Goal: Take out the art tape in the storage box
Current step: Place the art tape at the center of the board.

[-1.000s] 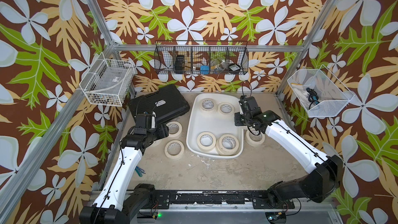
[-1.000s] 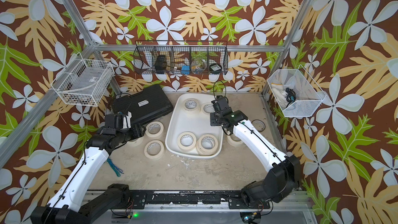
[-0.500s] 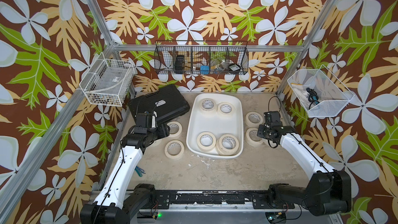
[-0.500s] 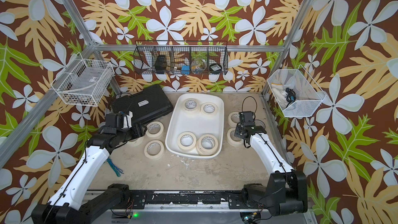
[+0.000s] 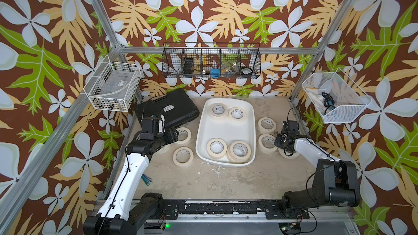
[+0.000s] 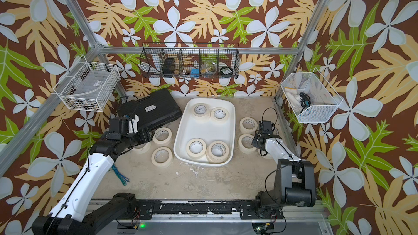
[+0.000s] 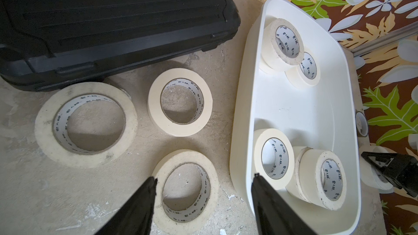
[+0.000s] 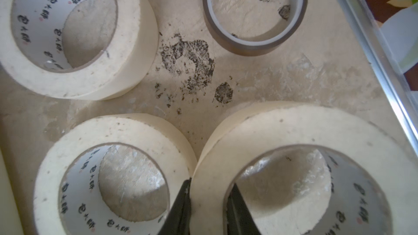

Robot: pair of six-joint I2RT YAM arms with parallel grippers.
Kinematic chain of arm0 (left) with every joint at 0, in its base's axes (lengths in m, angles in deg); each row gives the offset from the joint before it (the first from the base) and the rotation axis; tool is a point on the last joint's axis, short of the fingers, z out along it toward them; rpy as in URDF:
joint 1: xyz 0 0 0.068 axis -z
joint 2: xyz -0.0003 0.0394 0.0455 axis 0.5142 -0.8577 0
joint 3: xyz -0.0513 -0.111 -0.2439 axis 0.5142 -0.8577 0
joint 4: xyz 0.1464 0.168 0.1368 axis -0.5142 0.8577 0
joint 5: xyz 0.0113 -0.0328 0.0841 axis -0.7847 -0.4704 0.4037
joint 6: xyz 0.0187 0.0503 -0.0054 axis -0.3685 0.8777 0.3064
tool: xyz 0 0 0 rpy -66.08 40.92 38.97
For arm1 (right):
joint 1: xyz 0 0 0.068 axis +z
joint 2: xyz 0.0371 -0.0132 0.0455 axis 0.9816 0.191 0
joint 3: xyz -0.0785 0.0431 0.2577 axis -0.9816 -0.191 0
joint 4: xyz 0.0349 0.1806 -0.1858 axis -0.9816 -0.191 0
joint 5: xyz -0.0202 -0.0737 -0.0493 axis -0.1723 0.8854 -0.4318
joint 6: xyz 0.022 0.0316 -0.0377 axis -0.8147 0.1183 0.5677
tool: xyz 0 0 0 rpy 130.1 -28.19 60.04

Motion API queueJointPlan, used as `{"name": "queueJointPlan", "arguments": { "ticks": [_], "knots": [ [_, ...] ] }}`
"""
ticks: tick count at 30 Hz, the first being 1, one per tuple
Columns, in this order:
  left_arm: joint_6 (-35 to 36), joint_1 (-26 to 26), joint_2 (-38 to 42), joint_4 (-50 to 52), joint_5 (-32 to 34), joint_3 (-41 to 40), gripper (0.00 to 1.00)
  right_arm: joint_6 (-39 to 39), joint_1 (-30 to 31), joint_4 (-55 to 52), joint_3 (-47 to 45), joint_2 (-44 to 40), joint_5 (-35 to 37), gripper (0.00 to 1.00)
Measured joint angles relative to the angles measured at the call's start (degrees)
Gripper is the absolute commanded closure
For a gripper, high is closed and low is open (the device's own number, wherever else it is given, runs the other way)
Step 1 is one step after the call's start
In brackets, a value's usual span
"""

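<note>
Shows the right gripper [image 8: 210,183] clamped across the wall of a tape roll [image 8: 294,127], one jaw inside the core, low at the table [image 5: 203,181] right of the box [image 5: 226,129] and touching a neighbouring roll [image 8: 113,177]; likely a set-down among rolls already out. Shows the left gripper [image 7: 204,177] open and empty above the rolls left of the box [image 5: 183,155], probably poised for another pick. Finds more rolls [image 5: 216,147] inside the box, at its far and near ends, not yet taken out. Scuffed beige tabletop; floral walls, wire baskets [image 5: 110,87], black case [image 5: 167,111] far left.
</note>
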Motion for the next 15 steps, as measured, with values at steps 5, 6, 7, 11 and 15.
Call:
{"name": "queueJointPlan", "arguments": {
  "ticks": [5, 6, 7, 11, 15],
  "knots": [
    [0.0, 0.0, 0.0, 0.4, -0.2, 0.2, 0.30, 0.0, -0.4, 2.4, 0.2, 1.8, -0.5, 0.95],
    [0.0, 0.0, 0.0, 0.4, -0.2, 0.4, 0.30, 0.0, -0.5, 3.0, 0.3, 2.1, -0.7, 0.94],
    [0.0, 0.0, -0.1, 0.5, -0.2, 0.6, 0.30, 0.0, -0.6, 3.5, 0.3, 2.2, -0.7, 0.93],
    [-0.1, 0.0, -0.3, 0.5, -0.2, 1.2, 0.30, 0.0, -1.0, 5.3, 0.2, 3.0, -0.9, 0.92],
    [-0.1, 0.0, -0.6, 0.6, -0.4, 1.8, 0.30, 0.0, -1.4, 5.9, 0.1, 2.8, -2.0, 0.92]
  ]
}}
